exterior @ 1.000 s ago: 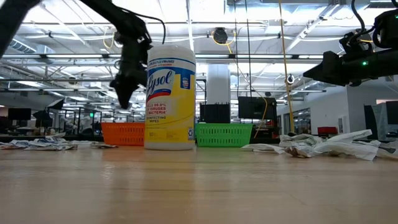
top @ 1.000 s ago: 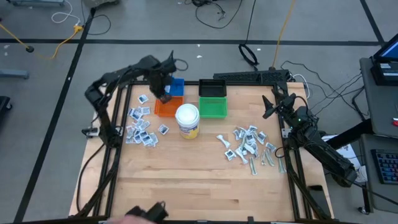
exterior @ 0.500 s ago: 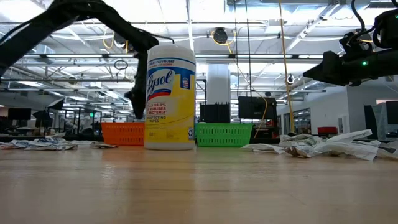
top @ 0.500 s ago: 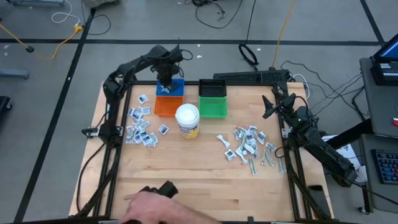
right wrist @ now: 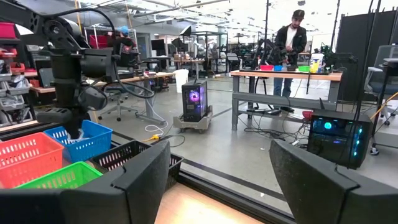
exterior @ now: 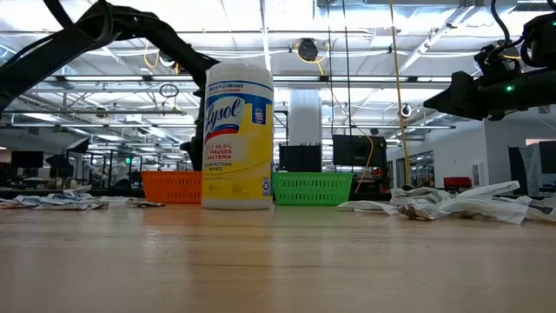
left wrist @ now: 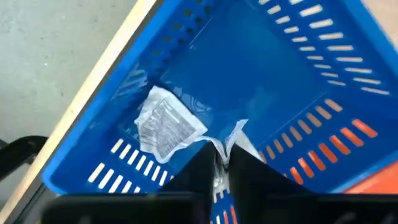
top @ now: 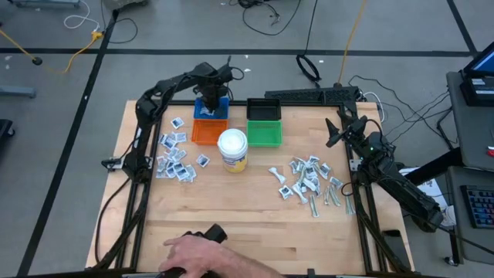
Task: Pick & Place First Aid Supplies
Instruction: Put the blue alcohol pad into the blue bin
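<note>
Person's hand [top: 202, 252] at near tabletop edge. Crinkled white first-aid packets [top: 174, 158] piled left of yellow-labelled wipes jar [top: 232, 149]. Right claw [top: 337, 127] wide, empty, hovering above right edge. Left claw [left wrist: 214, 163] narrow, pinching thin wrapped strip [left wrist: 225, 142] over blue slotted plastic bin [left wrist: 273, 74]; white packet [left wrist: 166, 126] lies inside.

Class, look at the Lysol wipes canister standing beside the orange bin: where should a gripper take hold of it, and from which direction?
Grip the Lysol wipes canister around its yellow cylindrical body, coming level from the side; it stands upright, and its white lid looks broad for jaws descending from above.
</note>
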Motion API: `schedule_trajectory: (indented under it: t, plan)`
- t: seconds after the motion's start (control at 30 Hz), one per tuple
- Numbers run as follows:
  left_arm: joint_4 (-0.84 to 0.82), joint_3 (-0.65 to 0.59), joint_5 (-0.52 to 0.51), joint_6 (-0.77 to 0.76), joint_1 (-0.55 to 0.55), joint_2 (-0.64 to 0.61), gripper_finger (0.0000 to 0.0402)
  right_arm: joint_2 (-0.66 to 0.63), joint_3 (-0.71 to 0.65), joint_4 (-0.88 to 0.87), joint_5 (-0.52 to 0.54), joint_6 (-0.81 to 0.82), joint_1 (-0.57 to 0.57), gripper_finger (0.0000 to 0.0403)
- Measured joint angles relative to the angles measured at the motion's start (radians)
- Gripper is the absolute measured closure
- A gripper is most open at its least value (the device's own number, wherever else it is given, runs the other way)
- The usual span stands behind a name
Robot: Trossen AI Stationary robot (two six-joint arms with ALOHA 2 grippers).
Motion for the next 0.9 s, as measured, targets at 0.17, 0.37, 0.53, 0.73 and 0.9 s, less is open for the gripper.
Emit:
schedule_trajectory:
  t: [0.17,0.37,0.53,0.73,0.9]
  plan:
    - [0.004,0.0,0.018,-0.007,0.001,-0.007,0.0251,0.0,0.0,0.0,0.0,0.0,0.0,0.0129]
    - [-0.014,0.0,0.019,-0.036,0.008,-0.062,0.0171,0.0,0.0,0.0,0.0,0.0,0.0,0.0129]
    - [-0.062,0.0,0.02,-0.119,0.008,-0.111,0.0153,0.0,0.0,0.0,0.0,0.0,0.0,0.0129]
    - [-0.09,-0.028,0.048,-0.254,0.001,-0.152,0.0151,0.0,0.0,0.0,0.0,0.0,0.0,0.0131]
    - [-0.013,-0.182,0.057,-0.312,-0.047,-0.269,0.0151,0.0,0.0,0.0,0.0,0.0,0.0,0.0132]
